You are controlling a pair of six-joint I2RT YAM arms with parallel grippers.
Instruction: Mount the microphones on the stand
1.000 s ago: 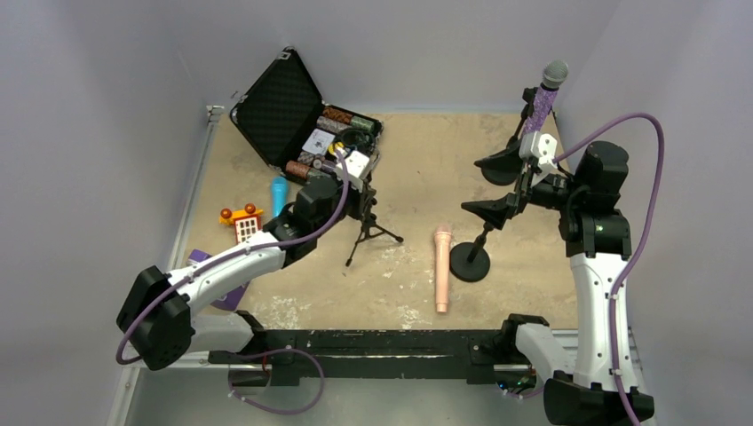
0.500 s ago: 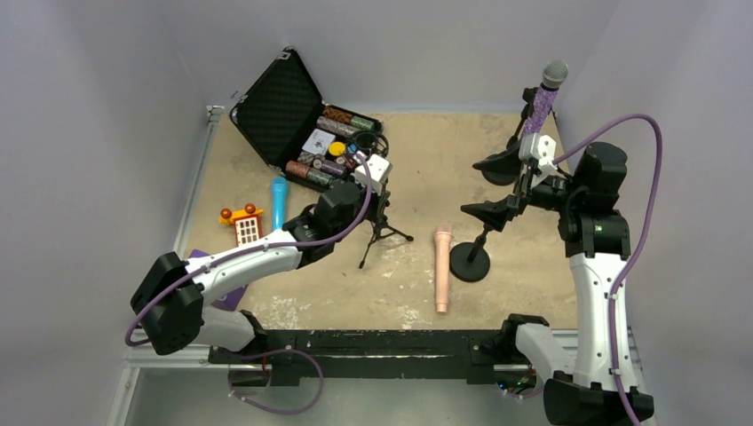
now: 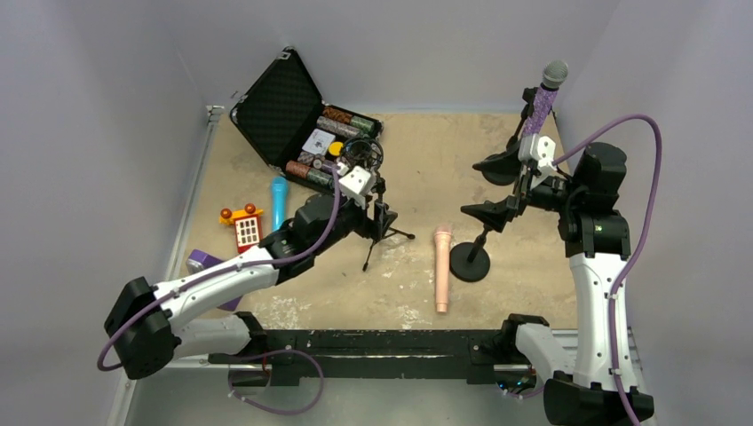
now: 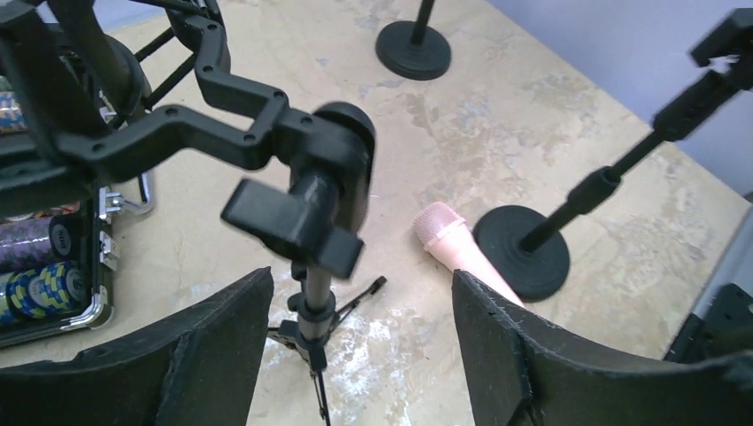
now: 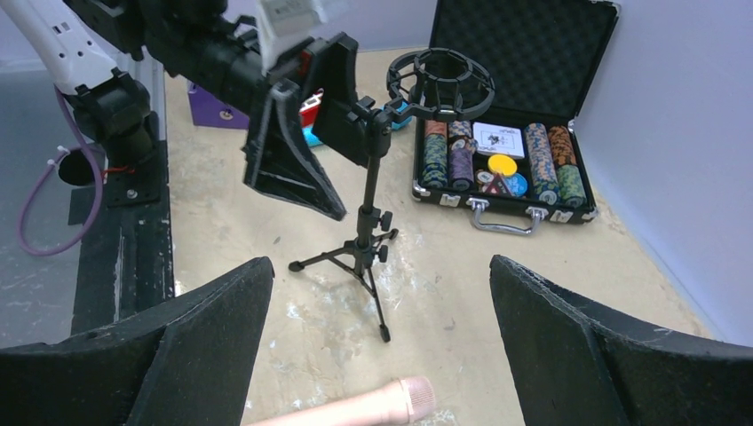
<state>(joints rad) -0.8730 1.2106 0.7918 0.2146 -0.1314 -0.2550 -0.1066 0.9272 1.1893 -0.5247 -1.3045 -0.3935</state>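
Left gripper [image 4: 360,288] fingers spread, flanking the tripod stand [image 4: 313,319] beneath its knob; right gripper [image 5: 380,266] gapes wide, grasping nothing.

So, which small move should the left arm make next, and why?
Probably draw the left pincer back from the tripod stand: its jaws are open around the post, which stands unaided, and the pink microphone and blue microphone lie unmounted.

Three microphones [image 3: 540,102] [image 3: 441,271] [image 3: 279,200], three stands [image 4: 313,311] [image 4: 524,253] [image 4: 411,49], one open case [image 3: 284,106], one toy [image 3: 244,224].
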